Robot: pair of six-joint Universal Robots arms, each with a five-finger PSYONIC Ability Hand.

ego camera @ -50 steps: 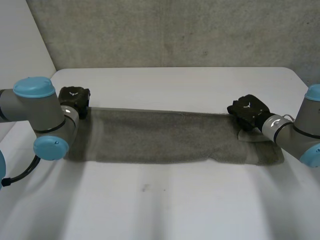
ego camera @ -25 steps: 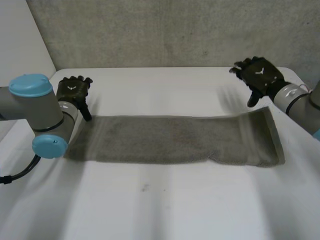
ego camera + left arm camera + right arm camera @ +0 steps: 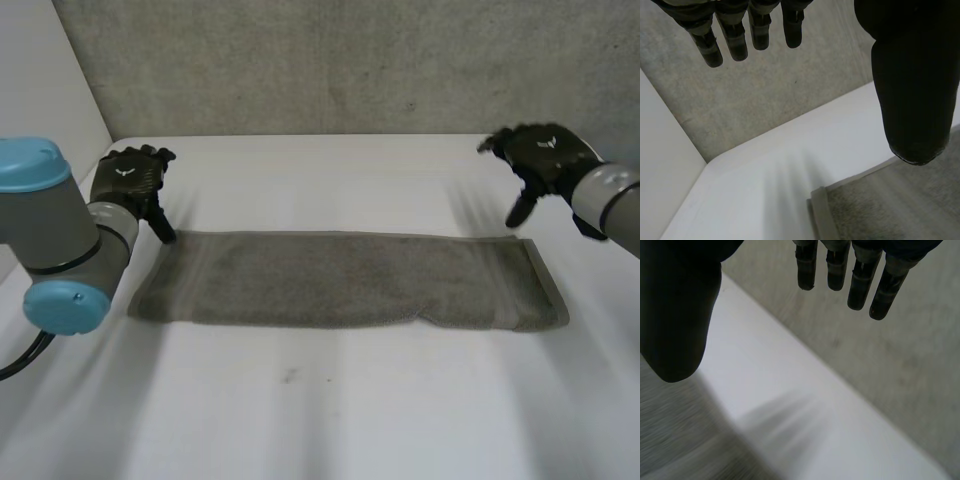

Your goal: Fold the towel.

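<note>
Both spread and empty, left hand (image 3: 128,178) and right hand (image 3: 543,152) float off the towel (image 3: 345,280); uneven grabs could easily skew the fold.

I see the white table (image 3: 330,420) running from the near edge back to a grey wall (image 3: 350,60), its far corners rounded; one thing lies on it, the grey towel (image 3: 340,280), flat, as a long narrow strip laid across from my left to my right; its long near edge looks thick and rounded, like a fold; its right end is slightly wider than the left and shows a hem band; a small dark speck (image 3: 290,376) sits on the bare top just in front of the towel; in the left wrist view a hemmed corner of the towel (image 3: 880,210) rests flat on the table (image 3: 765,165).
</note>
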